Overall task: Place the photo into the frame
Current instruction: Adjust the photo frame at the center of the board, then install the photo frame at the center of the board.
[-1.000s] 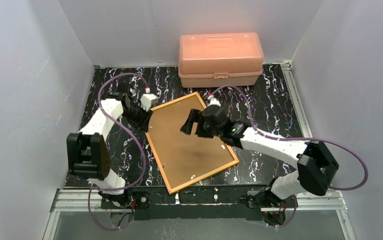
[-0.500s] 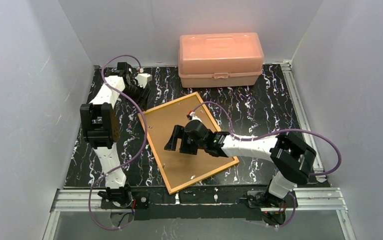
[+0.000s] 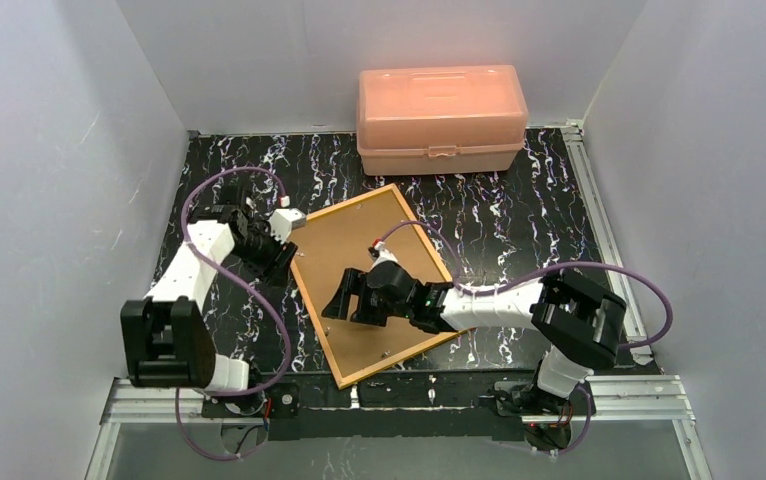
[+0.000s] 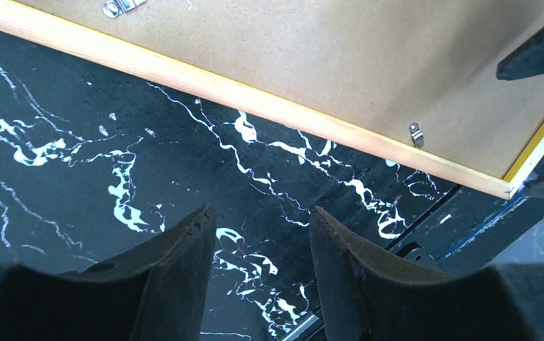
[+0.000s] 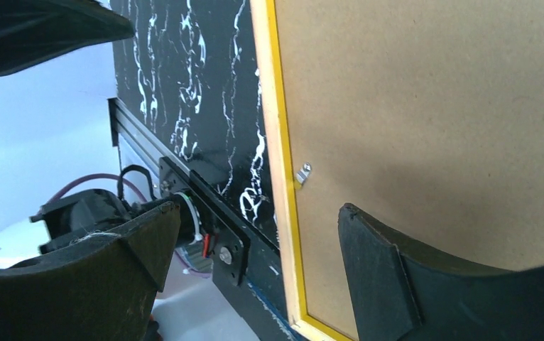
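Observation:
The frame [image 3: 399,255] lies face down on the black marbled table, brown fibreboard back up, yellow-orange border around it. No photo shows in any view. My left gripper [image 3: 281,263] is open and empty, low over bare table just left of the frame's left edge. In the left wrist view [image 4: 262,211] the frame's back [image 4: 361,64] and a small clip [image 4: 416,133] lie ahead. My right gripper [image 3: 344,305] is open and empty above the frame's near-left part. In the right wrist view [image 5: 255,217] its jaws straddle the frame's border [image 5: 283,177], one finger over the back [image 5: 432,106].
A salmon-pink plastic box [image 3: 442,118] stands closed at the back of the table. White walls close in left, right and behind. An aluminium rail [image 3: 399,395] runs along the near edge. The right arm's purple cable [image 3: 519,275] loops over the frame's right side.
My left gripper moved a little nearer along the frame's left edge. My right gripper slid further left and nearer over the frame's back. The frame stayed put.

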Available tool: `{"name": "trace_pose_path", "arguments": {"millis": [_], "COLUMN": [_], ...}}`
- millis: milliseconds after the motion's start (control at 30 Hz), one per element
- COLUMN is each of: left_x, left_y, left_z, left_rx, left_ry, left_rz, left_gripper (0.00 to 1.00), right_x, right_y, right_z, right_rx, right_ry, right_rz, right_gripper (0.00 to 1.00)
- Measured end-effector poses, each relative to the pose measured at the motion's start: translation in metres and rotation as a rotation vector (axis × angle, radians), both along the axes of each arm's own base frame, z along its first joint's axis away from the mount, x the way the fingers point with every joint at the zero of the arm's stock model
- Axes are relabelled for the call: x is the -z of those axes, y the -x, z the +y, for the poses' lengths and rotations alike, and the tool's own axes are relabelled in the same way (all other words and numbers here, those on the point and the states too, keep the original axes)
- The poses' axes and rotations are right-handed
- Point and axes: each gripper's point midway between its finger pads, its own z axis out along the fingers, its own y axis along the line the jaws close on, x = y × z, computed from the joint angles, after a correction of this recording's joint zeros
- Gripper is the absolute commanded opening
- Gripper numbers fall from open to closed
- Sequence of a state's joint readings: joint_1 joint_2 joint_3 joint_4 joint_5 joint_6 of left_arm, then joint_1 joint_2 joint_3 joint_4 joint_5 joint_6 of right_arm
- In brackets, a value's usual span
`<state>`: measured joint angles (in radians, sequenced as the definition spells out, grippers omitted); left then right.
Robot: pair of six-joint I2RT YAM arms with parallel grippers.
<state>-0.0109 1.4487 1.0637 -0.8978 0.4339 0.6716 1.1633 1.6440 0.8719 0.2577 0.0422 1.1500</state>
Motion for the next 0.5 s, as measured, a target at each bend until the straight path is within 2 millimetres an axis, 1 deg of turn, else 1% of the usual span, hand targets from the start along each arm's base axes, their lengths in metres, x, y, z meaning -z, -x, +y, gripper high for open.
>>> {"name": "trace_pose_path", "arguments": {"millis": [67, 167, 267, 367, 433, 500], "left_x": [-0.008, -0.016, -0.019, -0.023, -0.029, -0.037], "left_y": [0.006, 0.007, 0.012, 0.023, 0.030, 0.035], "left_z": [0.000, 0.001, 0.002, 0.004, 0.006, 0.008], "left_rx": [0.022, 0.046, 0.071, 0.096, 0.111, 0.127], "left_ry": [-0.002, -0.007, -0.014, -0.029, -0.039, -0.051], "left_rz": [-0.048, -0.096, -0.128, -0.173, -0.212, -0.252], "left_gripper": [0.51, 0.54, 0.58, 0.64, 0.65, 0.67], "right_x": [0.007, 0.014, 0.012, 0.009, 0.005, -0.004], "right_y": [0.006, 0.015, 0.018, 0.010, -0.001, -0.012], "right_z": [-0.002, -0.002, 0.005, 0.004, -0.003, -0.009], "right_rx": [0.001, -0.005, -0.017, -0.028, -0.028, -0.022], "right_ry": [0.000, 0.000, -0.022, -0.010, 0.014, 0.020], "right_rz": [-0.013, -0.029, -0.058, -0.140, -0.193, -0.231], "right_gripper": [0.89, 0.88, 0.89, 0.90, 0.91, 0.91]}}
